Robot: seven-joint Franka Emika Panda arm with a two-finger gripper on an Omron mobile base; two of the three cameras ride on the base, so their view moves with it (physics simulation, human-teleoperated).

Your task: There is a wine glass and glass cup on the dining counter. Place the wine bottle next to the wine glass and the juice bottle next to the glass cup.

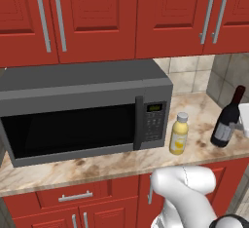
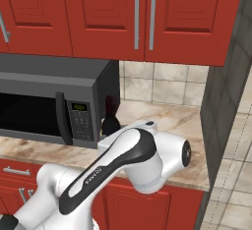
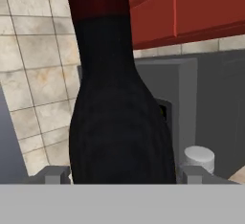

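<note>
The wine bottle [image 3: 119, 122], dark with a red-topped neck, stands between the two fingertips of my gripper [image 3: 123, 174], which press its body on either side. It stands on the marbled counter near the right end [image 1: 226, 120], and its neck also peeks out behind my arm [image 2: 111, 121]. The yellow juice bottle [image 1: 178, 134] with its cream cap [image 3: 198, 157] stands between the microwave and the wine bottle. The wine glass, the glass cup and the dining counter are out of view.
A large grey microwave [image 1: 82, 115] takes up the left of the counter [image 1: 97, 166]. Red wall cabinets [image 1: 97, 17] hang low above it. A tiled wall [image 2: 162, 84] backs the counter, and a grey side wall [image 2: 224, 101] closes its right end.
</note>
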